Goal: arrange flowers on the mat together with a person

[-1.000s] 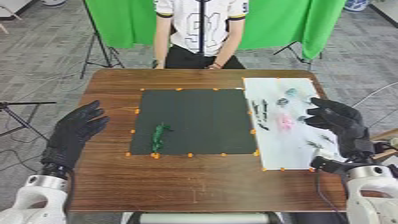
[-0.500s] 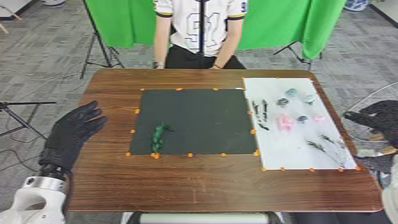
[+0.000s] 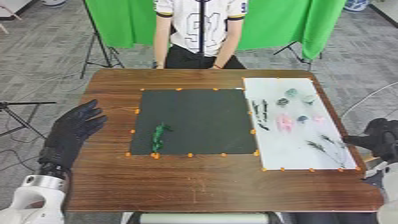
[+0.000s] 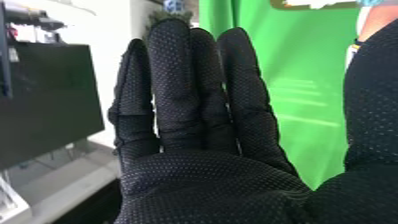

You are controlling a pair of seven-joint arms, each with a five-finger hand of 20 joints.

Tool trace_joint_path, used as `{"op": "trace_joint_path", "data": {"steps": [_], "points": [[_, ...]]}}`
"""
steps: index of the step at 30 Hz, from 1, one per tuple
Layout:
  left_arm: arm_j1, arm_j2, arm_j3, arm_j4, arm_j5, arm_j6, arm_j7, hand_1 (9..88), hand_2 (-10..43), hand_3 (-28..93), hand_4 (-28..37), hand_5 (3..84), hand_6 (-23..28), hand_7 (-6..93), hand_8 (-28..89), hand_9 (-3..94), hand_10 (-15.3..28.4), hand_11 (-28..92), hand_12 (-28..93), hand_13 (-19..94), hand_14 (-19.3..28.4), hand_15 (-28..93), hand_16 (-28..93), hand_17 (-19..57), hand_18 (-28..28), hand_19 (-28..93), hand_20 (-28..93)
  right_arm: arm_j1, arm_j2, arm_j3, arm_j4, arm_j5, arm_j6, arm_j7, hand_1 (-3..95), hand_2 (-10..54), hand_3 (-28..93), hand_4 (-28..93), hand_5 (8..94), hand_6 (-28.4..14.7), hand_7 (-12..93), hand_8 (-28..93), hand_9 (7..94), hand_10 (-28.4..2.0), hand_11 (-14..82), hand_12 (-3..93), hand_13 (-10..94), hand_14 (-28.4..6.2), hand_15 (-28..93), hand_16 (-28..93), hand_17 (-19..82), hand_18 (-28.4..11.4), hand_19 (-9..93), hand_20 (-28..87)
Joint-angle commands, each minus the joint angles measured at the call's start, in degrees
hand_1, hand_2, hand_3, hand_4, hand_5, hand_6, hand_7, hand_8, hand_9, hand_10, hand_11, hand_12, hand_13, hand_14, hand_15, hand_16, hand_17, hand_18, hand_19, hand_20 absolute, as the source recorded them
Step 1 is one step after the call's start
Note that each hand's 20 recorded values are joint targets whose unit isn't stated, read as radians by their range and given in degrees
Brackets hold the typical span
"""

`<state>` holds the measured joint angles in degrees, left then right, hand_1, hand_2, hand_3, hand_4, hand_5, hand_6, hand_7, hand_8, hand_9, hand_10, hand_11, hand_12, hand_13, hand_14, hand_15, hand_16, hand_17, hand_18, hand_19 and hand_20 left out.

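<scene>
The dark mat [image 3: 197, 120] lies on the table, with a green leafy sprig [image 3: 159, 137] near its left edge. On the white mat [image 3: 280, 95] at the right are dark slim stems [image 3: 259, 111], pink flowers [image 3: 284, 122], small grey-green and bluish blooms [image 3: 291, 93] and thin dark sprigs [image 3: 325, 149]. My left hand [image 3: 75, 131] is held open over the table's left edge, left of the dark mat. My right hand [image 3: 378, 141] is beside the table's right edge, off the white mat. In the right wrist view my right hand [image 4: 209, 175] has straight fingers and holds nothing.
The wooden table [image 3: 213, 185] has orange markers around both mats. Across it a person sits with both hands low at the far edge. Behind hangs a green curtain [image 3: 284, 30], and a black tripod [image 3: 98, 47] stands at the back left.
My right hand has moved right, from over the white mat to beyond the table's right edge, then slightly nearer the robot. The left hand has hardly moved.
</scene>
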<state>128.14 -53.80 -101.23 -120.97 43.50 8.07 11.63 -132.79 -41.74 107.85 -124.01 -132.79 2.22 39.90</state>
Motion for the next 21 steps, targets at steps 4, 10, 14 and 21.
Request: {"op": "trace_joint_path", "data": {"steps": [4, 10, 14, 21], "points": [[0.0, 0.63, 0.07, 0.41, -0.33, -0.79, -0.90, 31.7, -3.4, 70, -23.5, 37.2, 4.1, 20.0, -9, 33.2, 11.2, 26, 17, 29, 14.1, 38, -2, -4.0, 20.1, 50, 11, 1.1, -0.5, -3.3, 3.6, 1.0, 0.5, 1.0, 33.8, -9.5, 60, -28, 55.8, -1.9, 34, -15, 55.4, -14.1, 42.8, 31.7, 52, -10.6, 60, 21, 24, -19.0, 67, 33], [-0.3, 0.96, -0.07, 0.50, -0.35, -1.15, -0.95, 31.7, -3.3, 70, -23.6, 37.3, 4.2, 20.0, -9, 33.2, 11.2, 26, 17, 29, 14.1, 38, -2, -4.1, 20.2, 50, 11, 2.7, 0.6, -4.7, 5.9, 2.1, 1.2, 0.4, 34.6, -9.5, 60, -28, 57.4, -1.5, 35, -15, 57.0, -13.8, 43.0, 31.4, 54, -10.4, 61, 21, 24, -18.6, 67, 33], [-0.9, 0.89, 0.25, 0.67, -0.30, -1.05, -1.29, 31.7, -3.2, 70, -23.6, 37.3, 4.1, 20.1, -9, 33.3, 11.2, 26, 17, 29, 14.1, 38, -2, -4.1, 20.2, 50, 11, 3.8, 1.3, -6.1, 7.3, 1.8, 2.8, 0.2, 36.3, -9.5, 59, -28, 58.0, -1.1, 36, -16, 57.9, -13.5, 43.3, 31.3, 55, -10.2, 61, 21, 25, -18.4, 68, 33], [-0.8, 1.04, 0.43, 0.78, -0.35, -1.39, -1.33, 31.6, -3.1, 70, -23.6, 37.4, 4.1, 20.2, -9, 33.2, 11.2, 26, 17, 29, 14.1, 38, -2, -4.1, 20.3, 50, 11, 5.6, 1.7, -8.3, 9.2, 1.8, 2.9, -0.2, 40.8, -9.5, 54, -28, 59.1, -0.3, 38, -16, 59.4, -12.9, 44.4, 31.6, 56, -9.8, 62, 21, 26, -18.0, 68, 33]]}}
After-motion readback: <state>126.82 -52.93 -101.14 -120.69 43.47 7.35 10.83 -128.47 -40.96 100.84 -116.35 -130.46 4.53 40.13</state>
